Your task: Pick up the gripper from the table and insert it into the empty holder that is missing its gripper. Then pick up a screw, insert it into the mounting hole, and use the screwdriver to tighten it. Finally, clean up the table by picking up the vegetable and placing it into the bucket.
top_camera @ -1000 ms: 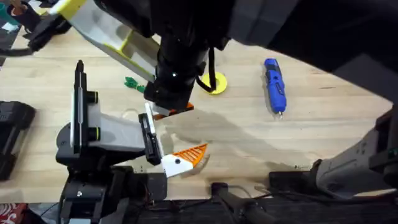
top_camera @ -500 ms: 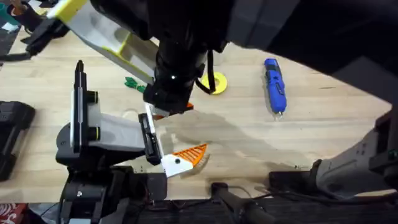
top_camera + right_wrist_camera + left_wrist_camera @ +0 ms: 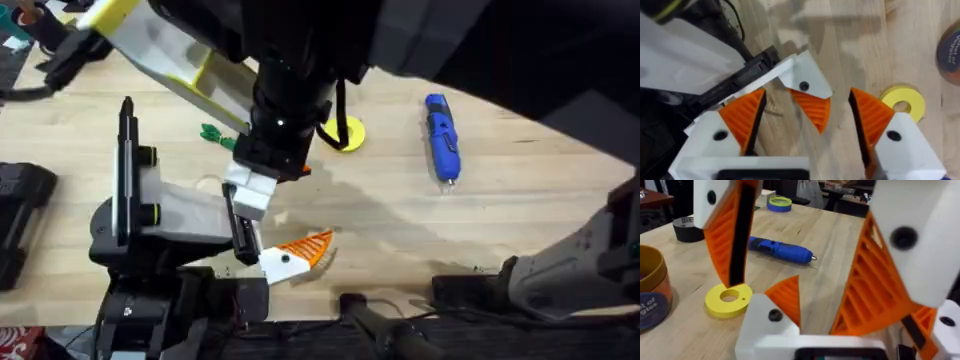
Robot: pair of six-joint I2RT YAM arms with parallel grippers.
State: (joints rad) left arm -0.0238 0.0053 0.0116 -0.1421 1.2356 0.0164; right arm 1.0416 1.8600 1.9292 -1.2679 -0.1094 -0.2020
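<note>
Now, biggest thing first:

- The table (image 3: pixel 520 200) carries the whole job, and both my arms meet over its near left part.
- The bucket (image 3: pixel 652 297) stands beside the disc (image 3: pixel 729 299). The left wrist view shows it side-on, and the right wrist view catches part of its labelled side.
- The screwdriver (image 3: pixel 441 138) lies flat, well apart from my claws on the right. Overhead places it best; the left wrist view shows its thin tip.
- My right claw (image 3: pixel 806 100) is spread wide and grips nothing, with one finger on each side of the holder.
- My left claw (image 3: pixel 262 232) looks spread too.
- The holder (image 3: pixel 807 80) is the white jaw mount on that left claw. The right wrist view shows its dark mounting hole, which overhead hides under my arm.
- The wedge (image 3: pixel 812 109) sits against the holder, between my right fingers. I judge the insertion step is about done, though I can't tell whether the wedge is fully seated.
- The vegetable (image 3: pixel 214 134) lies on the table just beyond my right arm. Cleanup is not yet begun.
- Next move, I reckon: lift the right claw clear without nudging the wedge, then pinch a screw narrowly and line it up with that hole.
</note>
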